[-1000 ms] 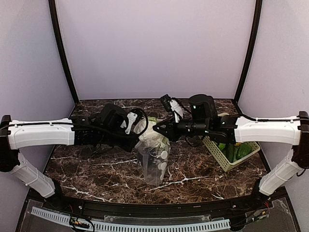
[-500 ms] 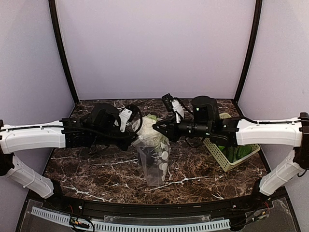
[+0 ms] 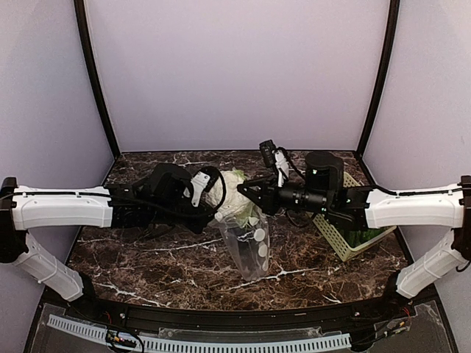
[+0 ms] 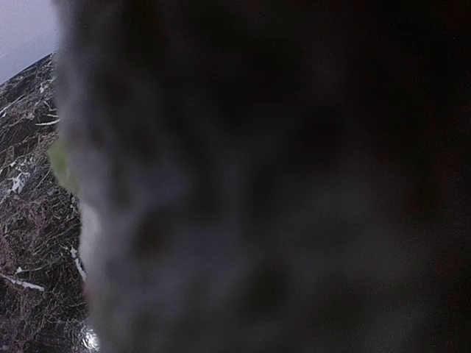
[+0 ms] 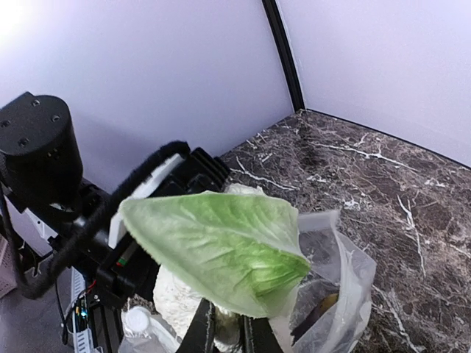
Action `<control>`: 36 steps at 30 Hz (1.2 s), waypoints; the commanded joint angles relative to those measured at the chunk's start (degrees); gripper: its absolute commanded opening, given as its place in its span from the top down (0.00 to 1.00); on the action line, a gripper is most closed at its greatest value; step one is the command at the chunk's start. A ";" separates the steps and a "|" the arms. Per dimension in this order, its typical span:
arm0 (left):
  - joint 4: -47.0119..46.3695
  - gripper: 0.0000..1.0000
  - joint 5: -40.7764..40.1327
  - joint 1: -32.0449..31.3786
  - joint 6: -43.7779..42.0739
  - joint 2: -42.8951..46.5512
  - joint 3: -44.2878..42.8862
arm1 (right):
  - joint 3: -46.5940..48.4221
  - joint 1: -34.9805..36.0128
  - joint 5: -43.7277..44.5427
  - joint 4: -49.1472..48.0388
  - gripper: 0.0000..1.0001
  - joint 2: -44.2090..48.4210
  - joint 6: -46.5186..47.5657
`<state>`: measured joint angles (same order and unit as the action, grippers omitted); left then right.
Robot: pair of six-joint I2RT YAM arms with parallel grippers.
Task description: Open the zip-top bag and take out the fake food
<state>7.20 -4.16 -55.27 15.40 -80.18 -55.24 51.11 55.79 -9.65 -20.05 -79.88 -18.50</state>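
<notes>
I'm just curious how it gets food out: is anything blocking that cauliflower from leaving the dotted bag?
Nothing visible does. The right gripper pinches the cauliflower by its leaf, mostly above the open mouth of the zip-top bag. The left gripper holds the bag's rim off to one side, not across the way out.

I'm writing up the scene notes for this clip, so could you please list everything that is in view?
zip-top bag: one, clear with pale dots, mid-table between the two grippers
cauliflower: one, white with green leaves, at the bag's mouth
basket: one, light green lattice, right side of the table
green items: count unclear, green, inside the basket
table: one, dark veined marble, under everything
left gripper: one, black, shut on the bag's top edge
right gripper: one, black, shut on a cauliflower leaf
</notes>
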 commanded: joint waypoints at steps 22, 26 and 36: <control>-0.22 0.99 -5.33 -0.39 -0.87 0.71 1.61 | -1.61 -5.89 -1.93 -13.68 1.00 14.83 -7.48; 1.36 0.99 -7.39 -0.31 -1.57 1.36 0.02 | -0.35 -8.78 1.80 -6.67 1.00 17.65 -5.87; 0.43 0.99 -7.18 0.96 -0.56 3.55 0.78 | -9.65 -20.71 15.76 21.08 1.00 34.52 -11.82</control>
<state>7.05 -11.20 -54.78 14.61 -78.70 -54.41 45.78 38.85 -0.89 -11.84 -51.35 -26.79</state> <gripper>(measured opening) 0.010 0.084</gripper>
